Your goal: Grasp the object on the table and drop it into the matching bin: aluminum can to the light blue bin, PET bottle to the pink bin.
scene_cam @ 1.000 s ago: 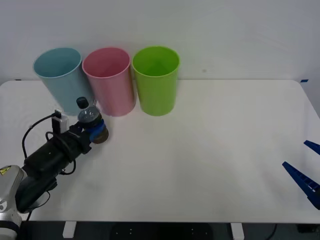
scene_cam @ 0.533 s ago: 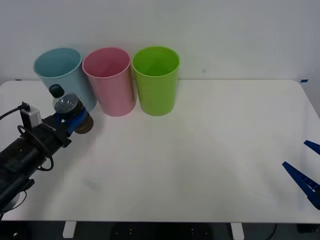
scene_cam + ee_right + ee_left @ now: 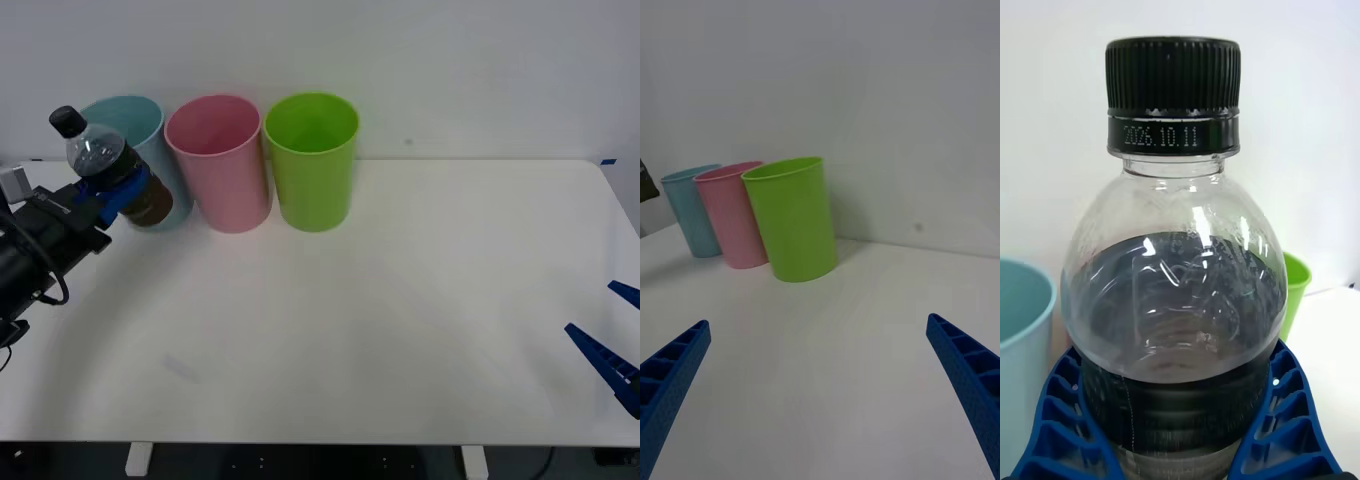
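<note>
Left gripper [image 3: 112, 190] jaws clamped round bottle [image 3: 110, 170] midbody, aloft over worktop's far-left corner. Rigid, part-full, smooth. Right gripper [image 3: 618, 343] jaws apart, parked.

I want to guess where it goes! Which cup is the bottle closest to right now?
The light blue bin, the leftmost of three. The left hand holds the PET bottle right before it; the pink bin and green bin stand farther right.

Three bins: one light blue bin [image 3: 135, 150], one pink bin [image 3: 220, 165], one green bin [image 3: 313, 160]; one PET bottle [image 3: 105, 165].
</note>
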Controlling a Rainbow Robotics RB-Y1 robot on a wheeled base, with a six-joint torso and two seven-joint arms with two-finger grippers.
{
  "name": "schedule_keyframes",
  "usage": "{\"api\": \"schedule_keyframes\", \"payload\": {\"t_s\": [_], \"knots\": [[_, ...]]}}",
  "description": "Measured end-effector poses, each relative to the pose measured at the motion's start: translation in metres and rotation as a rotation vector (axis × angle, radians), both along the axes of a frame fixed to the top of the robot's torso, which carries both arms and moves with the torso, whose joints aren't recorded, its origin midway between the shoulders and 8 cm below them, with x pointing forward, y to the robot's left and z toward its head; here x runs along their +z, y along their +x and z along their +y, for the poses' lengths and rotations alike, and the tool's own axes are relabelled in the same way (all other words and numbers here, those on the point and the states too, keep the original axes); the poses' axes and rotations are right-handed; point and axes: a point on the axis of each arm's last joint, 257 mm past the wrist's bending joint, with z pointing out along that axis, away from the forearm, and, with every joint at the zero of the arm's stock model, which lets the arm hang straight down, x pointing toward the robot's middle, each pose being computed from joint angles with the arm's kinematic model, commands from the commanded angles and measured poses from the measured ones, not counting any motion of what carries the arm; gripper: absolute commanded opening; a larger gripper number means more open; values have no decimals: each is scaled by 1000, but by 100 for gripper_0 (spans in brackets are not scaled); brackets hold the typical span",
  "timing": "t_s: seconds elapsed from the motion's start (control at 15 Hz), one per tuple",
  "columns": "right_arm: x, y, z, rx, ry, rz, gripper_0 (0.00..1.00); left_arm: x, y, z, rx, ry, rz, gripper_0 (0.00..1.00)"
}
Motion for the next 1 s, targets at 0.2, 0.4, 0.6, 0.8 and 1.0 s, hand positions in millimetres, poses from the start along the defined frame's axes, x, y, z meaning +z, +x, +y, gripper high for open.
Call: {"api": "schedule_keyframes", "payload": {"t_s": [0.2, 0.4, 0.6, 0.8, 1.0], "knots": [[0, 0, 0, 0, 0, 0, 100, 35, 13, -9, -36, -50, -14, 0], [0, 0, 0, 0, 0, 0, 100, 61, 29, -12, -21, -71, -29, 0], [0, 0, 0, 0, 0, 0, 100, 77, 50, -20, -9, -85, -43, 0], [0, 0, 0, 0, 0, 0, 100, 85, 76, -27, -8, -80, -39, 0], [0, 0, 0, 0, 0, 0, 100, 87, 102, -35, -2, -50, -26, 0]]}}
